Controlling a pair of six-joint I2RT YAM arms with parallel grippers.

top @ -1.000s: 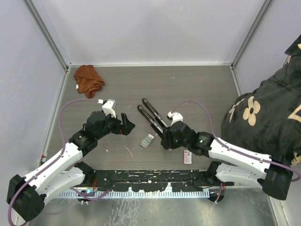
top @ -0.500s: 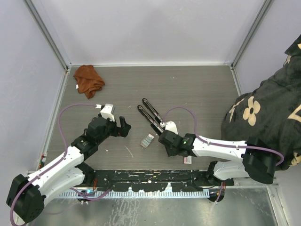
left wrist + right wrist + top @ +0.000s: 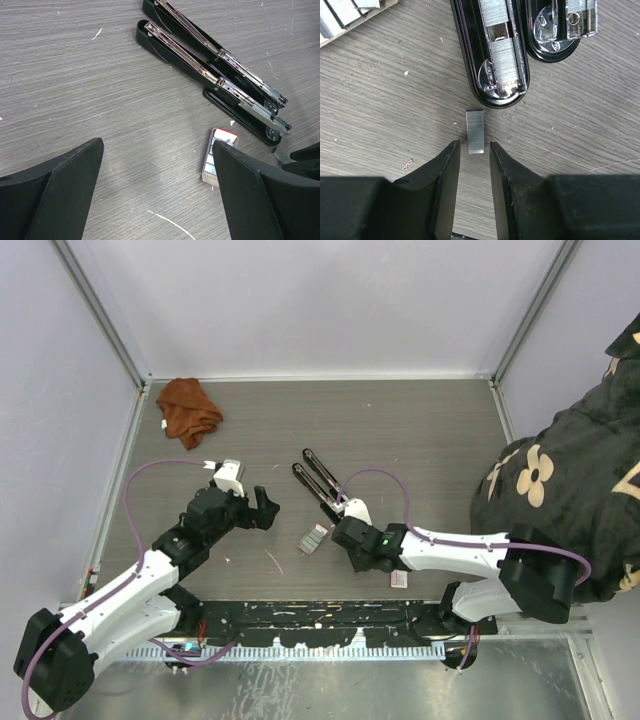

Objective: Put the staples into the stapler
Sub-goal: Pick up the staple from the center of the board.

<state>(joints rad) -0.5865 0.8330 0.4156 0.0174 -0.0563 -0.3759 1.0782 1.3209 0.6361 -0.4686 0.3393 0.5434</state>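
Note:
Two black staplers (image 3: 322, 483) lie opened flat side by side, and the right wrist view shows their near ends (image 3: 496, 55). A loose silvery staple strip (image 3: 475, 132) lies on the table just below one end. My right gripper (image 3: 474, 146) is slightly open, with its tips on either side of the strip's near end and not closed on it. In the top view it (image 3: 343, 533) sits low at the staplers' near ends. The grey staple tray (image 3: 313, 537) lies left of it. My left gripper (image 3: 263, 508) is wide open and empty, with the tray (image 3: 216, 156) by its right finger.
The red-and-white staple box (image 3: 398, 578) lies near the table's front edge, beside my right forearm. A rust-brown cloth (image 3: 188, 408) is at the back left. A black flowered fabric (image 3: 565, 490) hangs over the right side. One bent staple (image 3: 408, 164) lies on the wood.
My right arm has folded in to the left and brought its gripper down to the loose strip at the staplers' near ends. My left gripper has drawn back slightly.

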